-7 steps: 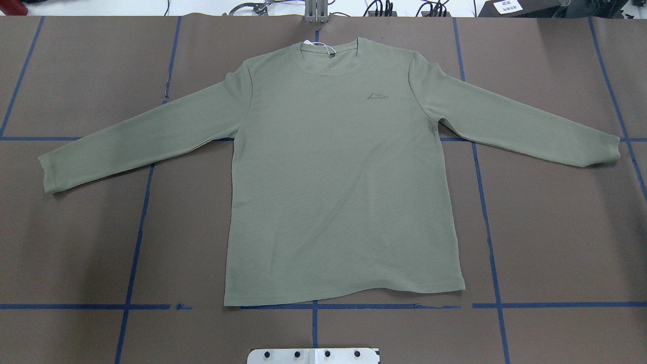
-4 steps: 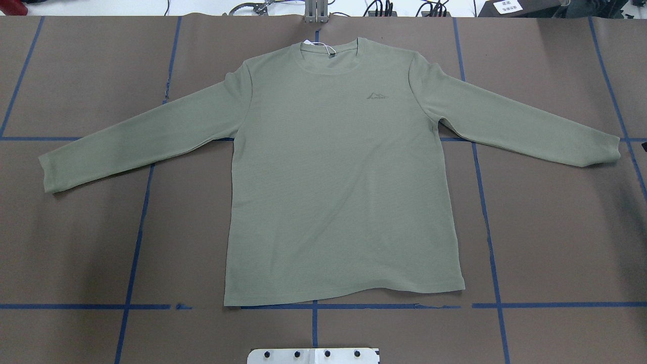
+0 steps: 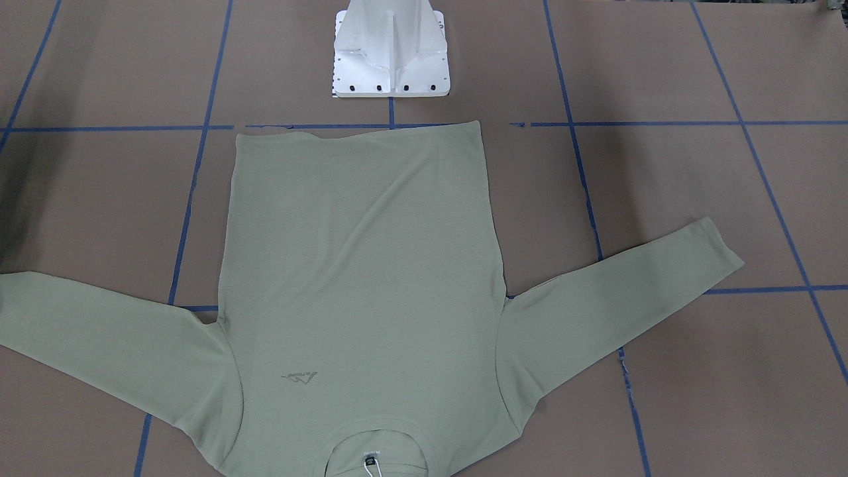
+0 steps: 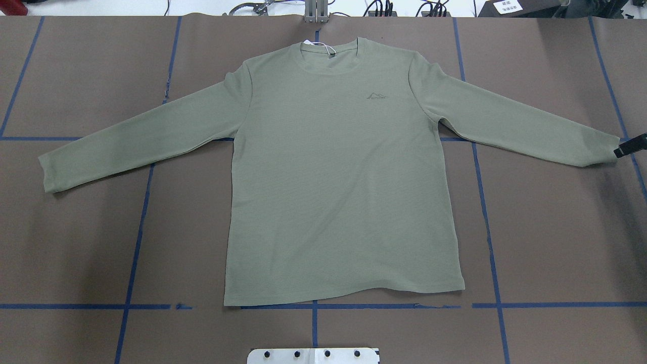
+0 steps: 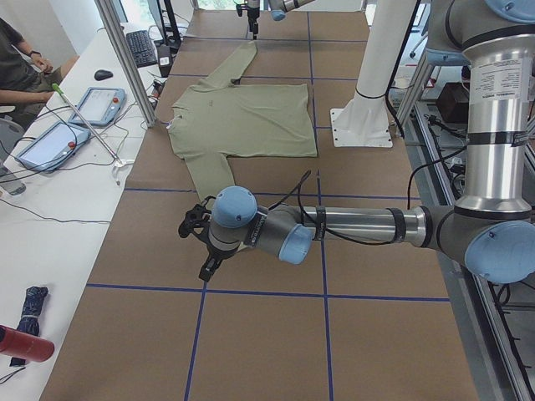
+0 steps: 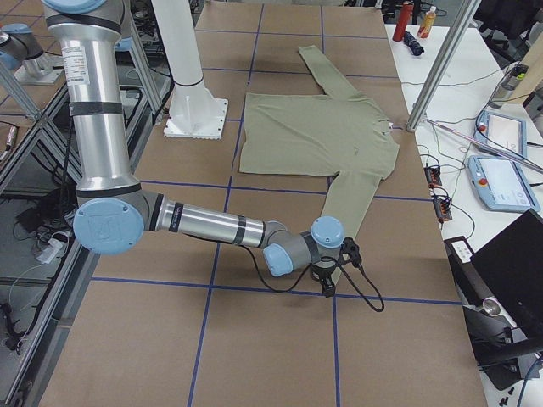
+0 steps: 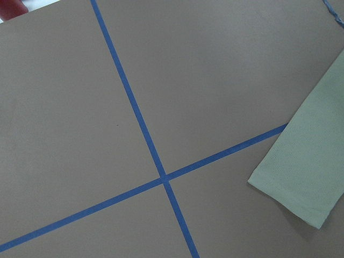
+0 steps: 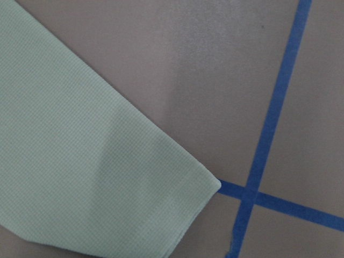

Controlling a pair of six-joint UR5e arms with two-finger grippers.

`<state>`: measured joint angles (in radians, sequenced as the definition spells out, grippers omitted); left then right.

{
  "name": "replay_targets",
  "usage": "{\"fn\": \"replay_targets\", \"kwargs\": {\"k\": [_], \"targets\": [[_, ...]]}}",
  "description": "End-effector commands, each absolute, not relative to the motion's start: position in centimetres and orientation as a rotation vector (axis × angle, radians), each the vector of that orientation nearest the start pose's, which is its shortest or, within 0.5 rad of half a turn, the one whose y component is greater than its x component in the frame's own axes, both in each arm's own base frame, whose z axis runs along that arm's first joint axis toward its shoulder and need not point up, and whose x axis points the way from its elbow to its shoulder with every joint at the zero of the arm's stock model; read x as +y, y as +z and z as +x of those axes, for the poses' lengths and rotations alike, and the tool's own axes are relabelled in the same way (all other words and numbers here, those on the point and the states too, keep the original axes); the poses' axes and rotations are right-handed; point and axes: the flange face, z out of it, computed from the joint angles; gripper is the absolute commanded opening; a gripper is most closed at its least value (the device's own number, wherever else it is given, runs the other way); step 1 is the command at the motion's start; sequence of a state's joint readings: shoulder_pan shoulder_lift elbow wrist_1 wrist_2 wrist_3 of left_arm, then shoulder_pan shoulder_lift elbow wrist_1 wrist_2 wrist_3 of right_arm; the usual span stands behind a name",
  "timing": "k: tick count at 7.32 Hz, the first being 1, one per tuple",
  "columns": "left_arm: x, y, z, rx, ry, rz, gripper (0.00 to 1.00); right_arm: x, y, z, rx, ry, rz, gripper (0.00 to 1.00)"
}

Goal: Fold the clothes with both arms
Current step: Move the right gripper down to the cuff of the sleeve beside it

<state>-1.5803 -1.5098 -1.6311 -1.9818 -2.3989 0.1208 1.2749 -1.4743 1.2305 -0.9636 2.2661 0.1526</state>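
Long-sleeved shirt point(image 4: 343, 177) lies flat, unfolded; right gripper point(image 4: 628, 146) at its 3 o'clock cuff point(image 4: 599, 150), left gripper point(image 5: 199, 246) near the 9 o'clock one. Jaw widths: I cannot tell. I'd pinch both cuffs evenly.

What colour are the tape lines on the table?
Blue tape lines, clearest in the left wrist view.

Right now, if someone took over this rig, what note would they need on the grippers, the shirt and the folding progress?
Right gripper: at the right-side cuff; open or shut, cannot tell.
Left gripper: near the left-side cuff, seen only from the side; state unclear.
Pale sage-green long-sleeved knit shirt: flat, front up, sleeves spread on the brown paper-covered table, collar away from the robot.
Done: no fold yet.
Left: probably grasp both cuffs, fold the sleeves in, then the body.
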Motion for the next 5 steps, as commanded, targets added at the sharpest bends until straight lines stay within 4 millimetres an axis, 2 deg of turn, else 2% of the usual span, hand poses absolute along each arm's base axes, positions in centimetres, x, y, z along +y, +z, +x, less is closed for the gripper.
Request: {"fn": "replay_targets", "kwargs": {"k": [1,2,5], "targets": [[-48.3,61.4,-6.5,0.789,0.281,0.458,1.0,-53.9,71.8,-10.6,-0.752,-0.28,0.171,1.0],[-48.3,61.4,-6.5,0.789,0.281,0.458,1.0,-54.2,71.5,-10.7,-0.761,-0.286,0.173,0.99],[-48.3,61.4,-6.5,0.789,0.281,0.458,1.0,-53.9,73.0,-10.6,-0.756,-0.276,0.146,0.98]]}}
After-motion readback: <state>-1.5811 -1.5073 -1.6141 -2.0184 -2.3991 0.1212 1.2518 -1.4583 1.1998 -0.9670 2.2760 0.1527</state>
